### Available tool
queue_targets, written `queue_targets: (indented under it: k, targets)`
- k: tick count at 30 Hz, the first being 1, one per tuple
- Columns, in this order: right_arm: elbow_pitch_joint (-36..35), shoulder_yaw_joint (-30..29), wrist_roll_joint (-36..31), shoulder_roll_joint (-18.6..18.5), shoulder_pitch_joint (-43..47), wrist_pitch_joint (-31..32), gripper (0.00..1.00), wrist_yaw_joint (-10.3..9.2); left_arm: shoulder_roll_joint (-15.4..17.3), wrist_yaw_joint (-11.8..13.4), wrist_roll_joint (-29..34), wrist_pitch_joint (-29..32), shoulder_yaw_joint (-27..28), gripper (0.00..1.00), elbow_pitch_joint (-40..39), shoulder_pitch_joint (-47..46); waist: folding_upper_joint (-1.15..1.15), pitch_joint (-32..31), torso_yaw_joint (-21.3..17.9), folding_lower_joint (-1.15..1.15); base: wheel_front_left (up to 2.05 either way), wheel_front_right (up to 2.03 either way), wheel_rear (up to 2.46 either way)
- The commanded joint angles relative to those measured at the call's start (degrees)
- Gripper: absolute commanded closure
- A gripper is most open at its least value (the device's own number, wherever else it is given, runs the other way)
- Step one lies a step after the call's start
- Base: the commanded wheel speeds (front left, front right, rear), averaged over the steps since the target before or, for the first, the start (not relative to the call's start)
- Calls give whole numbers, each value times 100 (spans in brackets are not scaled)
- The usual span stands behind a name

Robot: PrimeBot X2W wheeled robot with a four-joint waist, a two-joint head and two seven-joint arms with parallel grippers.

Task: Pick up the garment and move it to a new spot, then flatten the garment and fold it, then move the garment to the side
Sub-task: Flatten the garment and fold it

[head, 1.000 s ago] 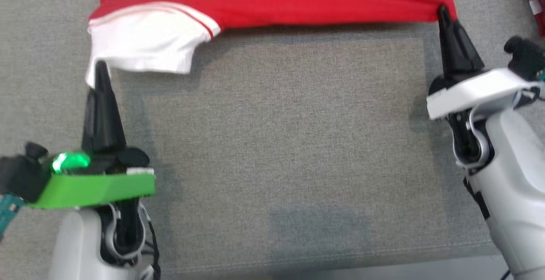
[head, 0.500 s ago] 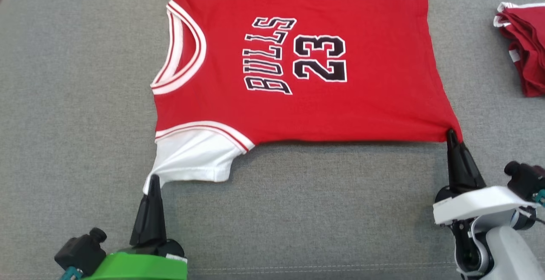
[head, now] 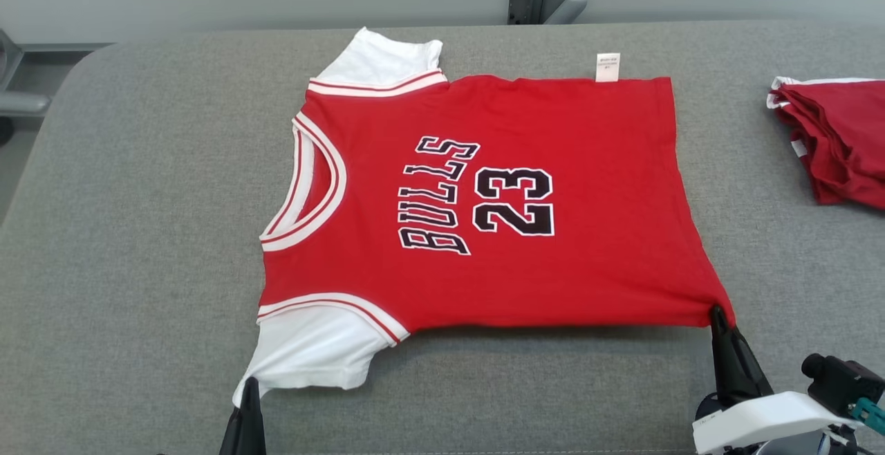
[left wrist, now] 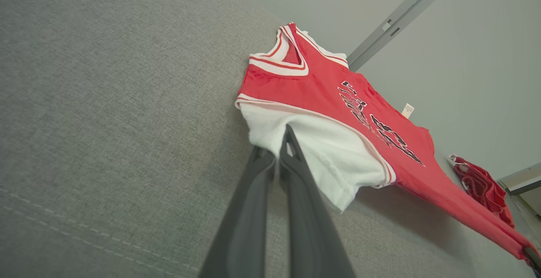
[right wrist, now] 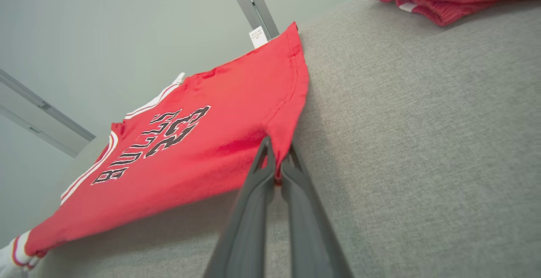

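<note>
Both jaws stay shut: left gripper (head: 249, 386) pinching the white sleeve (head: 311, 351), right gripper (head: 718, 313) the hem corner (head: 702, 299). Your head view has tilted up. Beyond the jaws, the red jersey (head: 484, 199) lies spread on the surface (head: 138, 234).

**Both claws pinched shut, low in my head view**

My left claw (head: 249, 389) sits at 7 o'clock. Its fingers are pressed together and point to 12, the tips nipping the white sleeve of the jersey (head: 484, 268). My right claw (head: 719, 320) is at 4 o'clock, fingers leaning toward 11 and closed on the red hem corner. Its white wrist housing (head: 760, 419) shows just below.
</note>
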Motion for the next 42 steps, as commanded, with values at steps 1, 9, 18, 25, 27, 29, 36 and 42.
queue_targets:
  k: [1, 9, 18, 25, 27, 29, 36, 42]
  targets:
    - [-39, -18, -7, 13, 127, 34, 100, -5, 15, -10, -48, -17, 10, 100, 11, 114, 56, -129, -54, 1, 0, 0, 0]
    - [97, 33, -57, 110, 225, 157, 100, -5, 39, -29, -21, -17, -195, 100, 172, -161, 56, -327, -151, 1, 0, 0, 0]
    - [689, 129, 163, 165, -34, 250, 100, -5, 109, -34, 21, -17, -392, 100, 478, -853, 56, -486, -148, 1, 0, 0, 0]
    - [835, 259, 461, 169, -455, 325, 100, -4, 150, -38, -73, -14, -680, 100, 1041, -1988, 56, -337, -163, 1, 0, 0, 0]
    - [821, 278, 513, 166, -536, 319, 100, -4, 164, -37, -65, -14, -719, 100, 1136, -2163, 56, -293, -179, 1, 0, 0, 0]
    - [804, 289, 644, 170, -693, 343, 100, -4, 187, -38, -52, -14, -774, 100, 1353, -2509, 56, -184, -220, 1, 0, 0, 0]
    - [1177, 153, 760, 182, -1431, 380, 100, -4, 137, -37, 57, -10, -606, 100, 2050, -3555, 56, 332, -407, 1, 0, 0, 0]
    - [1657, 228, 759, 193, -2114, 320, 100, -4, 60, -37, 159, -9, -446, 100, 2411, -4092, 56, 730, -542, 1, 0, 0, 0]
